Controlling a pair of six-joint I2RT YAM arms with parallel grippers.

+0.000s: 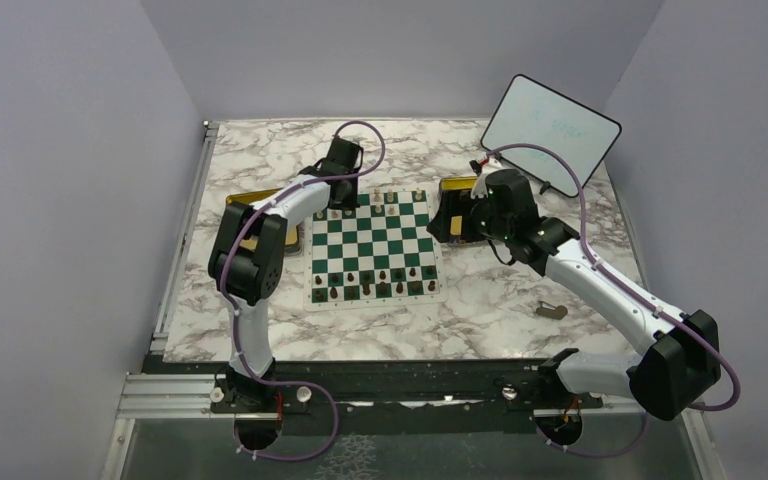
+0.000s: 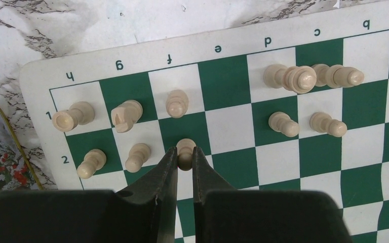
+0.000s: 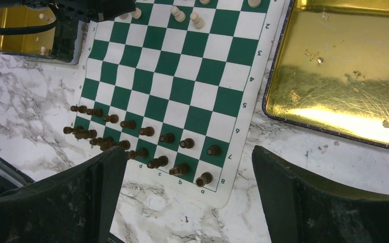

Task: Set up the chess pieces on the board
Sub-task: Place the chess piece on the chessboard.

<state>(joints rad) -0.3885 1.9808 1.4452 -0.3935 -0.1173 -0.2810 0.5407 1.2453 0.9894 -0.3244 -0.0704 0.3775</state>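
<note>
The board (image 1: 360, 236) lies mid-table. Dark brown chess pieces (image 1: 375, 283) fill its two near rows, also seen in the right wrist view (image 3: 147, 147). Cream pieces stand along the far rows: a rook (image 2: 71, 117), a knight (image 2: 126, 114), a bishop (image 2: 177, 103) and pawns (image 2: 138, 157). My left gripper (image 2: 184, 156) is shut on a cream pawn (image 2: 185, 149) over the green f2 square. Whether the pawn rests on the board I cannot tell. My right gripper (image 3: 190, 157) hangs wide open and empty by the board's right edge.
A gold tray (image 1: 448, 222) sits right of the board, shiny and nearly bare (image 3: 334, 76). Another gold tray (image 1: 243, 215) lies to the left, its patterned rim (image 2: 0, 152) beside the board's corner. A whiteboard (image 1: 550, 130) stands at back right. A small object (image 1: 552, 311) lies front right.
</note>
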